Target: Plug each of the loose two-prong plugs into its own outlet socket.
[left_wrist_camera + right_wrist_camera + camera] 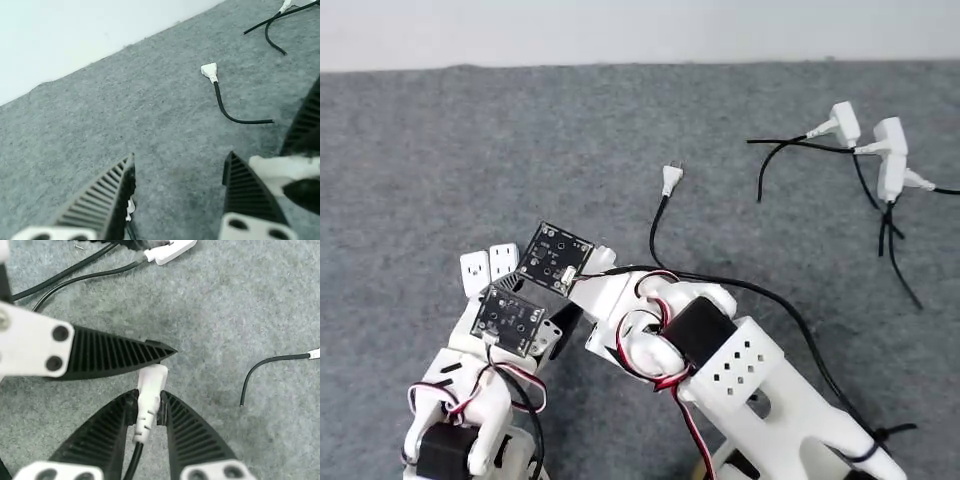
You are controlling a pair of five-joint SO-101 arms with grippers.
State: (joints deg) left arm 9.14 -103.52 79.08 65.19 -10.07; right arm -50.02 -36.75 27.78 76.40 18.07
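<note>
while the right gripper point(150, 394) pinches it at mid-body, the held plug point(151, 377) points out over the grey felt mat point(440, 150), white and small, its black cord point(131, 462) trailing back between the ribbed fingers. the prongs are not clear enough to tell which way they face.

item: outlet sockets point(488, 267), two white faces side by side on the mat, just beyond the left arm's wrist and near both grippers. one already has a plug in its side.

item: left gripper point(181, 159), jaws spread wide, nothing between them but mat. it sits just beside the right gripper, and one ribbed finger point(115, 354), apparently its own, lies across just ahead of the held plug's tip.

item: loose plug point(671, 178), lying alone mid-mat on a curled cord, well apart from the sockets.

item: far plugs point(890, 135), a small group with tangled cords at the far right of the mat.

step, as judged: first plug grasped and carried near, not yet seated.

next move, as judged: turn the prongs square to one socket's slots, clear the neighbouring finger, then push straight in. the free jaws could steady the socket block so it does not slide.
</note>
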